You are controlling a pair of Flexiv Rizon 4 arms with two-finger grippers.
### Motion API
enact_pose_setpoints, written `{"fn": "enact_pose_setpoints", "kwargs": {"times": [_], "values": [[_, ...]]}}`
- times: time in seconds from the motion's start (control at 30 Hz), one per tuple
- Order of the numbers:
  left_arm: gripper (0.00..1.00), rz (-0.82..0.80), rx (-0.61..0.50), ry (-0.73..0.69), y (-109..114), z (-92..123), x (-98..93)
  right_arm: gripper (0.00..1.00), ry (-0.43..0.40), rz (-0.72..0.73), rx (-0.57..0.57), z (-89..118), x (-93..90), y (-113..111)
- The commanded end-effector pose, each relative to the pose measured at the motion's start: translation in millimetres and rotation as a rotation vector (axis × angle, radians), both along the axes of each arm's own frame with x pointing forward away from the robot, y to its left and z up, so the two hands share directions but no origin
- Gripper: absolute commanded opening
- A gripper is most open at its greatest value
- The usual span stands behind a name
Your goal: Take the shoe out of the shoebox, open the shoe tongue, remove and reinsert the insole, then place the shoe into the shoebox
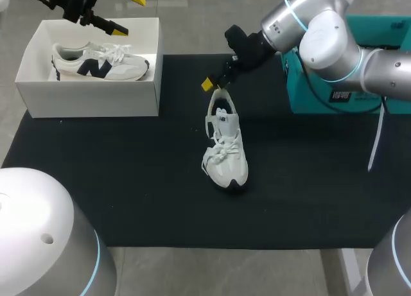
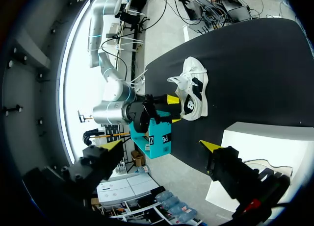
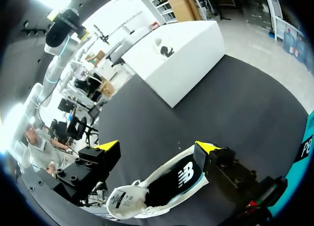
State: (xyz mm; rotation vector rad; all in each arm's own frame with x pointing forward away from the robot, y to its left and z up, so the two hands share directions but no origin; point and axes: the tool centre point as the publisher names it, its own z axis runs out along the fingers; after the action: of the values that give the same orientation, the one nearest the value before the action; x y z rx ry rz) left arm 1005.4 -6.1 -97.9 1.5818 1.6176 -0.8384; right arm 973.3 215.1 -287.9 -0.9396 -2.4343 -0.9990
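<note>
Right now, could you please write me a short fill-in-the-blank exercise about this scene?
The shoebox holds ___ shoe.
The other shoe lies on the ___ mat.
My right hand is at that shoe's ___.
My left hand, above the shoebox, is ___.
Missing words: one, black, heel, open.

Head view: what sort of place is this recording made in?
Probably a robotics lab bench set up for a shoe-handling trial. A left arm and a right arm reach over a black-matted table, which carries a white shoebox and a loose sneaker.
</note>
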Motion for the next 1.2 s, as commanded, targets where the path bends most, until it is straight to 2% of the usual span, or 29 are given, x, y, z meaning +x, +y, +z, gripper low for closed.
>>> {"fn": "enact_pose_setpoints", "kwargs": {"times": [0.03, 0.17, 0.2, 0.23, 0.27, 0.3, 0.33, 0.37, 0.43, 1.03, 1.1, 1.13, 1.2], "values": [[1.0, -0.001, 0.003, 0.0, 0, 0, 0.6, 1.0, 0.01, -0.017, -0.022, 11, -3.5, -3], [1.0, -0.001, 0.003, 0.0, 0, 0, 0.6, 0.98, 0.079, -0.12, -0.086, 12, -8.5, -11], [1.0, -0.001, 0.003, 0.0, 0, 0, 0.6, 0.77, 0.096, -0.144, -0.11, 14, -9.8, -13], [1.0, -0.001, 0.003, 0.0, 0, 0, 0.6, 0.66, 0.132, -0.172, -0.154, 15, -10.9, -15], [1.0, -0.001, 0.003, 0.0, 0, 0, 0.6, 0.67, 0.139, -0.201, -0.163, 16, -12.3, -17], [1.0, -0.001, 0.003, 0.0, 0, 0, 0.6, 0.72, 0.147, -0.228, -0.173, 19, -13.0, -18], [1.0, -0.001, 0.003, 0.0, 0, 0, 0.6, 0.93, 0.151, -0.242, -0.187, 22, -13.7, -18], [1.0, -0.001, 0.003, 0.0, 0, 0, 0.6, 1.0, 0.158, -0.26, -0.176, 24, -14.2, -19], [1.0, -0.001, 0.003, 0.0, 0, 0, 0.6, 1.0, 0.157, -0.301, -0.105, 27, -13.7, -23], [1.0, -0.001, 0.003, 0.0, 0, 0, 0.6, 1.0, 0.157, -0.301, -0.105, 27, -13.7, -23], [1.0, -0.001, 0.003, 0.0, 0, 0, 0.6, 1.0, 0.223, -0.343, -0.272, 29, -6.7, -17], [1.0, -0.001, 0.003, 0.0, 0, 0, 0.6, 1.0, 0.227, -0.383, -0.342, 29, -6.5, -15], [1.0, -0.001, 0.003, 0.0, 0, 0, 0.6, 1.0, 0.259, -0.435, -0.44, 28, -7.4, -11]]}}
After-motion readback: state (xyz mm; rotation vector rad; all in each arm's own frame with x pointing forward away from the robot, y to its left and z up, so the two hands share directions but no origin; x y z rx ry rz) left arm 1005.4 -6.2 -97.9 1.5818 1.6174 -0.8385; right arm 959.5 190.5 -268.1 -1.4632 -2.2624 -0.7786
